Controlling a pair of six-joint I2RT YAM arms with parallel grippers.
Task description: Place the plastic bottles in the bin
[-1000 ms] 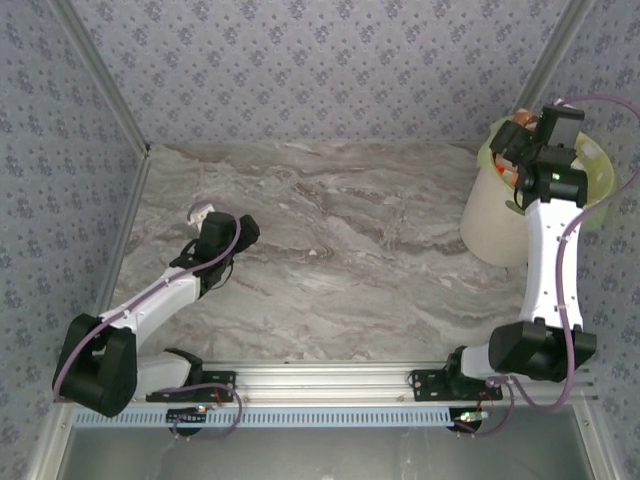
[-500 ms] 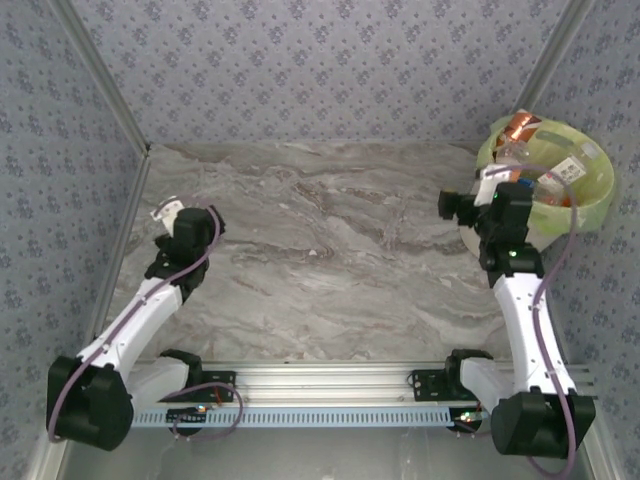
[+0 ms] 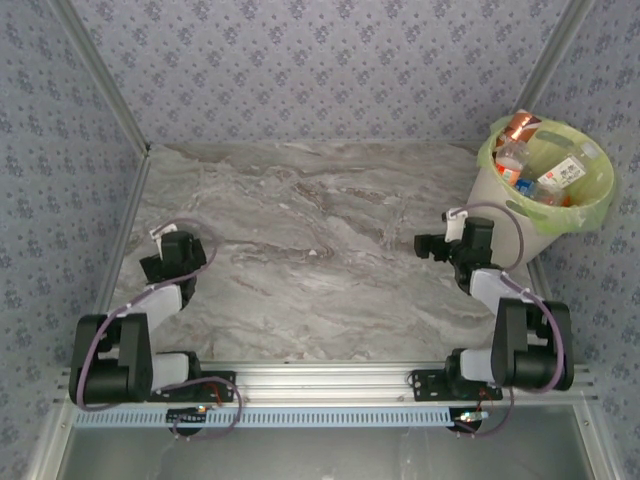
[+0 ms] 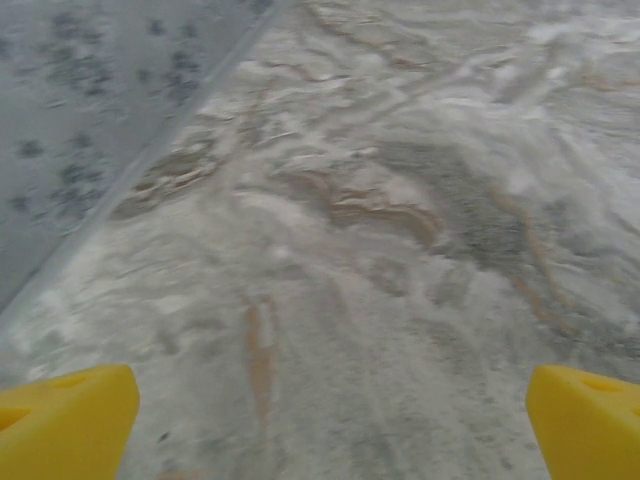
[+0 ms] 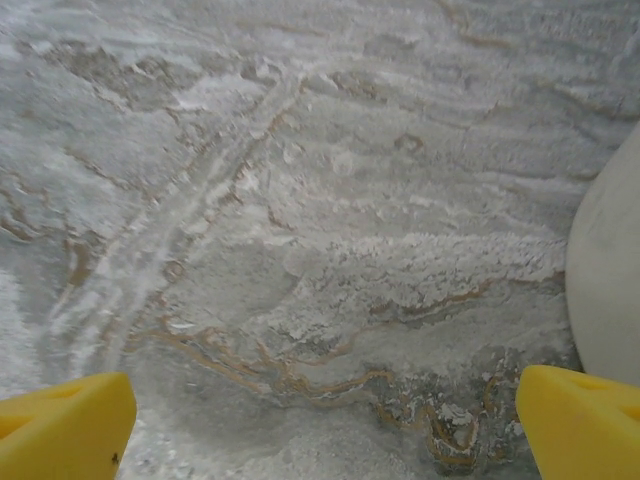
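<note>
Your 2 arms sit folded close to their bases; the left gripper [image 4: 325,425] and right gripper [image 5: 325,425] are spread wide above the marble table [image 3: 320,240], pinching nothing; far right, the plastic bottles [image 3: 540,180] lie inside the bin [image 3: 492,190].

Grey-brown marbled tabletop [image 3: 320,260]; cream-white bin [image 3: 488,192] stands on it, just right of and beyond the right gripper [image 3: 430,246]

You have the bin [image 3: 492,196] at the table's [image 3: 320,240] far right corner, the plastic bottles [image 3: 548,178] inside it. The right gripper [image 3: 455,243] sits just left of it, the left gripper [image 3: 168,250] near the left edge.
</note>
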